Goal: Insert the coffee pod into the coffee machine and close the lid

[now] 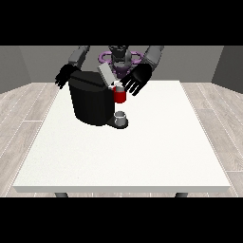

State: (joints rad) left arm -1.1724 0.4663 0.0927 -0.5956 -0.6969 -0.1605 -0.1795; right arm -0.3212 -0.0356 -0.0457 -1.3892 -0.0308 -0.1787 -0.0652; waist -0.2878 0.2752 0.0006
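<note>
The white table is bare across its near half. Toward its far edge, left of the middle, stands the black coffee machine, and on the machine's low base at its right sits a small grey cup. Above the cup is the machine's red brewing head, with what looks like the pale coffee pod at its top, though whether the pod is fully seated there cannot be told. The grey lid stands tilted up and open above the head, leaning toward the far edge. The hand at the view's right hovers just beside the pod and the head, its fingers spread straight and holding nothing. The hand at the view's left hangs behind the machine's far left corner, fingers relaxed and spread, grasping nothing.
</note>
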